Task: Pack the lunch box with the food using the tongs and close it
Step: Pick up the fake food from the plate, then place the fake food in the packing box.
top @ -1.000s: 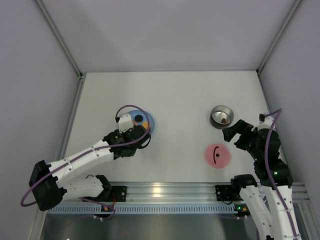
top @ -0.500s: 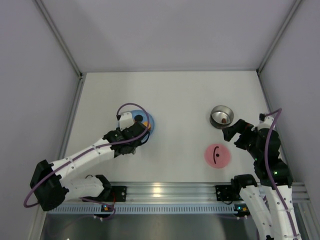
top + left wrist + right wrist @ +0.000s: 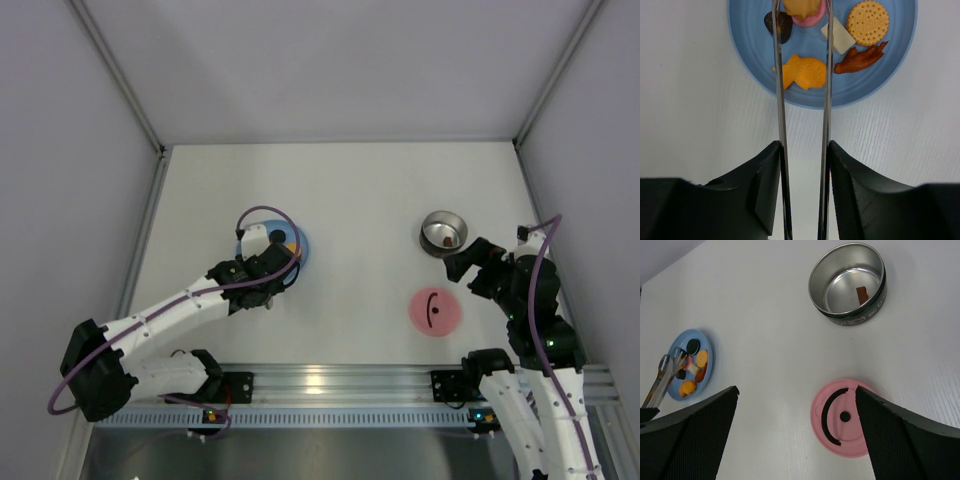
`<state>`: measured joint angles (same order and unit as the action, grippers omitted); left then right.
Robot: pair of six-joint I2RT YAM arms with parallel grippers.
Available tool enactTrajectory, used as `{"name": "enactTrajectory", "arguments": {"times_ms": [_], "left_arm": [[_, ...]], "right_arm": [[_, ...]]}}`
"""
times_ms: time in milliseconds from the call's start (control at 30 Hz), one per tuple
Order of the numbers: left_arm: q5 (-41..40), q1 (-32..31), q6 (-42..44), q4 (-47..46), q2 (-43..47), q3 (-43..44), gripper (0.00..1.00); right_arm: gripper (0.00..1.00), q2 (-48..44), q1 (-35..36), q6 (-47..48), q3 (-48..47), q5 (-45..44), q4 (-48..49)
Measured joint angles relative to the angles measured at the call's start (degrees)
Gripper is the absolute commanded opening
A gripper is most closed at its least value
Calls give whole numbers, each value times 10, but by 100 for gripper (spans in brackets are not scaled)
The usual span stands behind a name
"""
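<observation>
Left claw (image 3: pixel 804 150) has crept toward plate (image 3: pixel 745 50), pinching tongs (image 3: pixel 827 100) astride orange food (image 3: pixel 802 72); right claw (image 3: pixel 796 390) spread. Next: squeeze, lift

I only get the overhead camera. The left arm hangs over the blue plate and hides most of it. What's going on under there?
Observer: Its wrist camera shows the left jaws clamped on long silver tongs, whose two arms stretch out over the plate.
Visitor: What's lying on it?
Observer: A round cracker, an orange fish-shaped piece, a white block and a dark red strip, among others.
Visitor: Is the steel bowl empty?
Observer: Not quite. The right wrist camera shows one small brown piece on its floor.
</observation>
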<state>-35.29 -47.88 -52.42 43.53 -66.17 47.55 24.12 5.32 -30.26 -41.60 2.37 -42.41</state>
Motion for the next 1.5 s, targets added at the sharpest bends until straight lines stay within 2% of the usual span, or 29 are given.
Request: {"name": "enactTrajectory", "arguments": {"times_ms": [333, 767, 867, 1267, 1367, 1500], "left_arm": [[4, 0, 2, 0, 0, 0, 45], [3, 1, 7, 2, 0, 2, 18], [3, 1, 14, 11, 0, 18, 17], [30, -8, 74, 13, -31, 162, 15], [43, -42, 93, -1, -86, 216, 15], [52, -112, 122, -32, -211, 335, 16]], "right_arm": [[99, 0, 0, 0, 0, 2, 0], [100, 0, 0, 0, 0, 3, 0], [99, 0, 0, 0, 0, 3, 0], [99, 0, 0, 0, 0, 2, 0], [99, 0, 0, 0, 0, -2, -1], [99, 0, 0, 2, -4, -15, -6]]}}
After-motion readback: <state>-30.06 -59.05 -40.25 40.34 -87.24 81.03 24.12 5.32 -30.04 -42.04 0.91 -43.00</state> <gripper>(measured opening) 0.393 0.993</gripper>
